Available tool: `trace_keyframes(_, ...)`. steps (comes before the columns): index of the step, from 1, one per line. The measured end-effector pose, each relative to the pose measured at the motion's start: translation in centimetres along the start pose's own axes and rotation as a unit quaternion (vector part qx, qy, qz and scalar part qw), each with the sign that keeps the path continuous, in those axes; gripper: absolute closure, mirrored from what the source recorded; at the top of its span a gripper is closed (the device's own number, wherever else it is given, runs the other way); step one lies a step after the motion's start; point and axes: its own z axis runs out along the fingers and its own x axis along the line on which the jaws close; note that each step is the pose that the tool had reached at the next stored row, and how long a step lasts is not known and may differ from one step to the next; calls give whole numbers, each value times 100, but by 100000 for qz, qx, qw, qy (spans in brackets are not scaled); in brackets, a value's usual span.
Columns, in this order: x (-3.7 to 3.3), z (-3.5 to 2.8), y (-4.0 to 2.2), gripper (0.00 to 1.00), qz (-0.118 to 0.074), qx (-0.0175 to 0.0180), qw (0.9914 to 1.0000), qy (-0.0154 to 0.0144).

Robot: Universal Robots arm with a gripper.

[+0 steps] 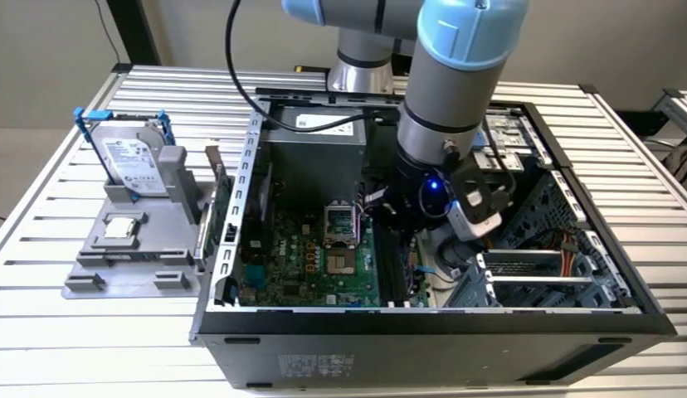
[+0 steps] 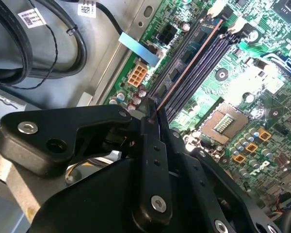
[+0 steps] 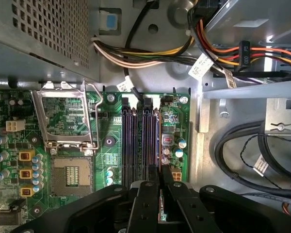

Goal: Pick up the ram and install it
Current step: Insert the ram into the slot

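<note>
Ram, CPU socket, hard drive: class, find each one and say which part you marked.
ram [image 2: 196, 51], second wrist view, along its long exposed edge.
CPU socket [image 3: 70, 175], first wrist view, middle of its contact field.
hard drive [image 1: 133, 157], exterior view, its labelled face.

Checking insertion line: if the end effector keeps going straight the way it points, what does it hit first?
Likely the ram standing in the black slots on the motherboard, straight below the end effector. The remaining gap is hard to judge, and it may already be touching.
</note>
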Motion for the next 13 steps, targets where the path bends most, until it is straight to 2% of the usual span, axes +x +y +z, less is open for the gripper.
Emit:
trace_keyframes(8, 1, 53, 0, 100, -190, -9, 100000, -1)
trace_keyframes(13, 2, 57, 0, 100, -183, 2, 100000, 12)
